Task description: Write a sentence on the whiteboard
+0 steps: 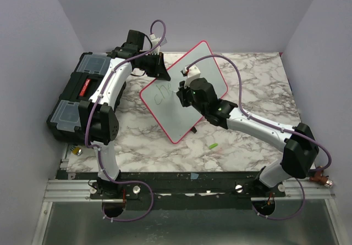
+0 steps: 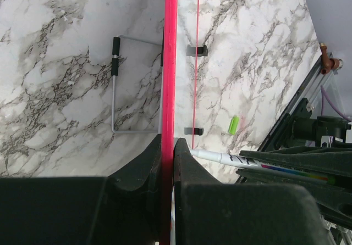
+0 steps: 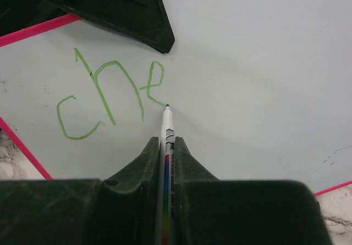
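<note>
Marble tabletop (image 1: 165, 157) is carrying the whiteboard (image 1: 170, 121), propped mid-surface. Your left gripper (image 2: 168, 146) is clamping its red rim. Your right gripper (image 3: 166, 143) is pinching the marker (image 3: 168, 121), tip touching the sentence (image 3: 110, 91), which is showing only "che". Overhead, your right arm (image 1: 258, 127) is beside its last letter.

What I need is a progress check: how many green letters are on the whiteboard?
3 on the whiteboard: c left, h middle, e right, by the marker tip. None seems hidden.
</note>
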Robot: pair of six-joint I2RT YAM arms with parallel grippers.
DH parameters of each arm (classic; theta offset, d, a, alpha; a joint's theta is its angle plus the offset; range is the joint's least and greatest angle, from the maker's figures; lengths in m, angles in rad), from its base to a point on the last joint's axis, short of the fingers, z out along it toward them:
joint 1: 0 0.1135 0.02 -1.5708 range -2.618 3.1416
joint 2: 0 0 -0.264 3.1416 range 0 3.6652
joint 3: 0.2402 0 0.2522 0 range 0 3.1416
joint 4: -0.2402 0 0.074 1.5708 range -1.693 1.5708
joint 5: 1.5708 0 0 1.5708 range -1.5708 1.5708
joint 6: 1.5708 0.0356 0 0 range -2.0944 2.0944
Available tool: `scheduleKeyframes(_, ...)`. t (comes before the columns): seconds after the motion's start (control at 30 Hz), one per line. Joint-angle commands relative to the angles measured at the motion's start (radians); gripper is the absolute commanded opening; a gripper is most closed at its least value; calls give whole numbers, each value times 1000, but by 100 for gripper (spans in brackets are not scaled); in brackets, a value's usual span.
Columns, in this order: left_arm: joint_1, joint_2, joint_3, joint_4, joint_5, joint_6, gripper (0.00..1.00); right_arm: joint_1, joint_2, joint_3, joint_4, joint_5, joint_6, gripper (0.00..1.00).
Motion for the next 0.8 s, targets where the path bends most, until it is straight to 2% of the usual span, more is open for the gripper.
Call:
scheduleKeyframes(0.0, -3, -39, 14, 23, -151, 87, 0, 1, 44, 59, -65, 52, -25, 1)
scheduleKeyframes(0.33, -3, -41, 14, 20, -153, 87, 0, 1, 40, 177, -110, 98, -52, 1)
scheduleKeyframes(0.77, -3, -56, 0, 31, -143, 78, 0, -13, -20, 109, -64, 100, -25, 1)
